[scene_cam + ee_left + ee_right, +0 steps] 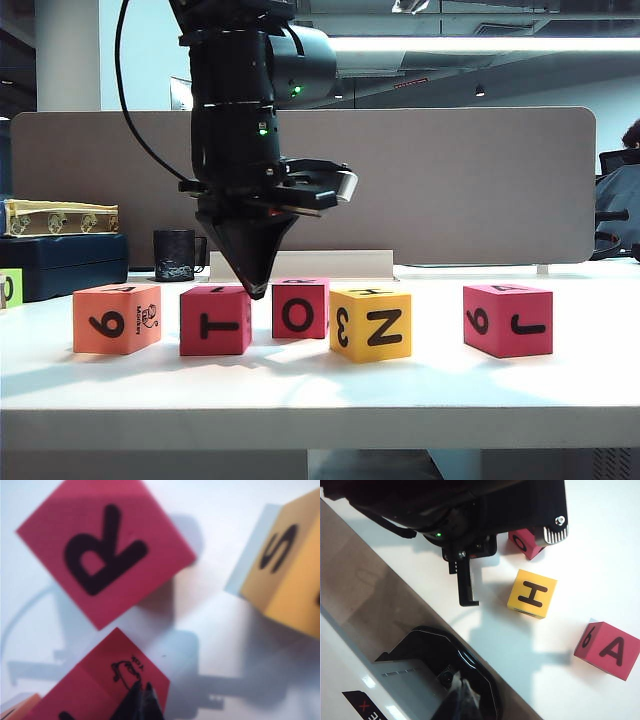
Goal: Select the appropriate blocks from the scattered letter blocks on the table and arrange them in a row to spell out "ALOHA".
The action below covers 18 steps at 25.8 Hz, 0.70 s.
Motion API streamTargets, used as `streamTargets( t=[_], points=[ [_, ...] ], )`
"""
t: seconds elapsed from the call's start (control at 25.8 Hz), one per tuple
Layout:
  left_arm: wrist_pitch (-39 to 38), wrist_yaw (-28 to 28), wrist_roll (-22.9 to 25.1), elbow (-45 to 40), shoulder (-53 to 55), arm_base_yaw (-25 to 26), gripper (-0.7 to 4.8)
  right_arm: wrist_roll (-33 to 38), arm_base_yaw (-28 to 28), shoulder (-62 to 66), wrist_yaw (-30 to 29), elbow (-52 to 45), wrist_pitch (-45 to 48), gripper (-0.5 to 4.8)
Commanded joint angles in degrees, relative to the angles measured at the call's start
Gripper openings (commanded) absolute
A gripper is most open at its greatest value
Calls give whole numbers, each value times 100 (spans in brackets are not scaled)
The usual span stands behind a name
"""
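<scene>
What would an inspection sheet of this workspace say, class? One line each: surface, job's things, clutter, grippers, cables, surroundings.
Surface: white table, bare in front of the blocks.
Job's things: five blocks in a loose row: orange block, T block, O block, yellow block, J block apart at the right.
Clutter: dark mug, blue box, green block at the left edge.
Grippers: left gripper shut, tips down between the T block and O block; right gripper shut, off the table's edge.
Cables: black cable on the left arm.
Surroundings: grey partition behind.
</scene>
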Motion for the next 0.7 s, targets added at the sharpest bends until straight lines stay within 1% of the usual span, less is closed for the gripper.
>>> streamTargets(
  t=[0.04, 0.16, 0.31, 0.39, 0.54, 0.66, 0.7],
  points=[
    [-114, -188, 42, 20, -2, 153, -6, -20, 15, -20, -7, 28, 35, -5],
    [-295, -181, 39, 20, 2, 354, -6, -20, 15, -20, -7, 28, 39, -5],
    [-385, -177, 42, 20, 2, 369, -6, -20, 15, -20, -7, 28, 83, -5],
    [-426, -81, 44, 20, 2, 363, -6, -20, 15, -20, -7, 28, 101, -5],
    [-269, -31, 39, 37, -24, 363, 0, -17, 15, -20, -7, 28, 101, -5],
    [-109, -28, 15, 44, -98, 363, 35, -20, 13, -20, 17, 28, 122, -5],
    [-59, -22, 13, 57, -105, 363, 35, -24, 11, -20, 37, 28, 129, -5]
  ],
)
